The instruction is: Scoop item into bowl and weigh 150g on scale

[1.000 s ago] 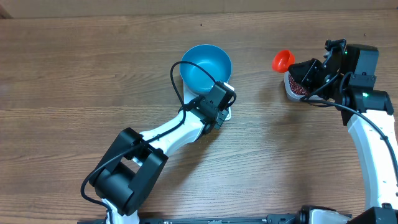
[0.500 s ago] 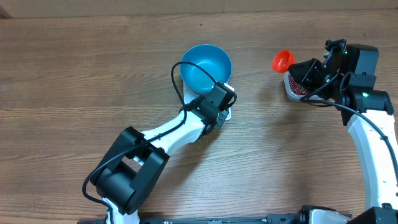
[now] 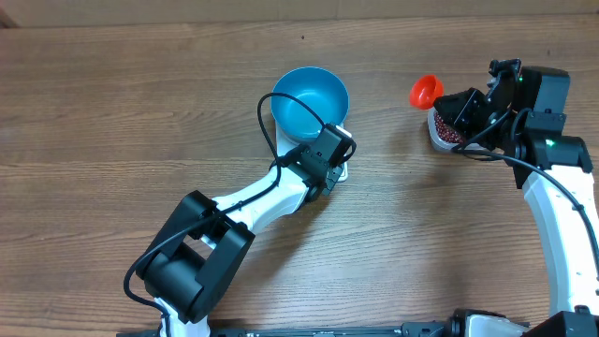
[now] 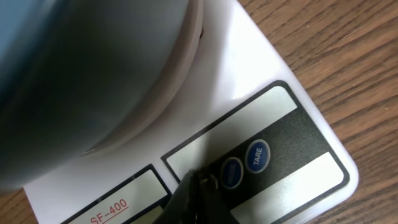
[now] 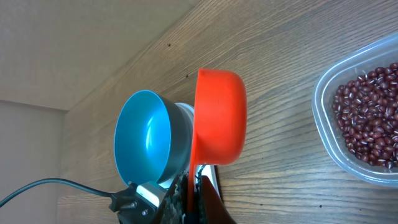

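Blue bowl (image 3: 311,101) atop white scale (image 4: 267,118), middle of surface (image 3: 140,112) toward far edge. Left gripper (image 4: 198,186) closed, tip at scale buttons (image 4: 257,155). Right gripper (image 5: 193,186) clamped on orange scoop (image 5: 217,118); beans (image 5: 367,118) in clear tub (image 5: 323,124), far right.

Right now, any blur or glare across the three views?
Left wrist: the bowl up close is a soft blur, while the scale lettering reads sharp. Right wrist: scoop and beans crisp, mild sheen inside the bowl. Overhead: even light, soft shadows on the table, no glare.
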`<state>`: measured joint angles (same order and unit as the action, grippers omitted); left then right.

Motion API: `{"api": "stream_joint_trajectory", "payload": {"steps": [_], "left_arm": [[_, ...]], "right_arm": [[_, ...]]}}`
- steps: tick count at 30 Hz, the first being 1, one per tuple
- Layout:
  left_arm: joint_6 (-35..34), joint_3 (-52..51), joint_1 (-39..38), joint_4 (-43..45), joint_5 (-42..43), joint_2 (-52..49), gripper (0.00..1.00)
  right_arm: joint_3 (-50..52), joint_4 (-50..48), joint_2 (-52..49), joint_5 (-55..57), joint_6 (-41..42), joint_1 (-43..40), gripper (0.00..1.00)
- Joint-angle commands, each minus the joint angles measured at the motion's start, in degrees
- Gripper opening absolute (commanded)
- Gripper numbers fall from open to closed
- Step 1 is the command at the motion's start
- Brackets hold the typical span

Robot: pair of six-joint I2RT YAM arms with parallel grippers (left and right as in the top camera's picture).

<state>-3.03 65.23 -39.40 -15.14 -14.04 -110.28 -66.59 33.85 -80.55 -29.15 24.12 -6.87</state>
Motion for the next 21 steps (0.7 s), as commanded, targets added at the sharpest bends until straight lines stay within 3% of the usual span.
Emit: {"api": "stream_joint_trajectory", "payload": {"steps": [1, 21], "left_arm": [[-0.6, -0.3, 0.3, -0.7, -1.2, -1.9, 0.04], [3.1, 0.2, 0.3, -0.3, 2.3, -2.1, 0.04]], "right_arm": [[-1.4, -0.2, 0.2, 0.2, -0.4, -0.3, 0.04], [-1.4, -0.3, 0.2, 0.2, -0.4, -0.3, 0.04]]}}
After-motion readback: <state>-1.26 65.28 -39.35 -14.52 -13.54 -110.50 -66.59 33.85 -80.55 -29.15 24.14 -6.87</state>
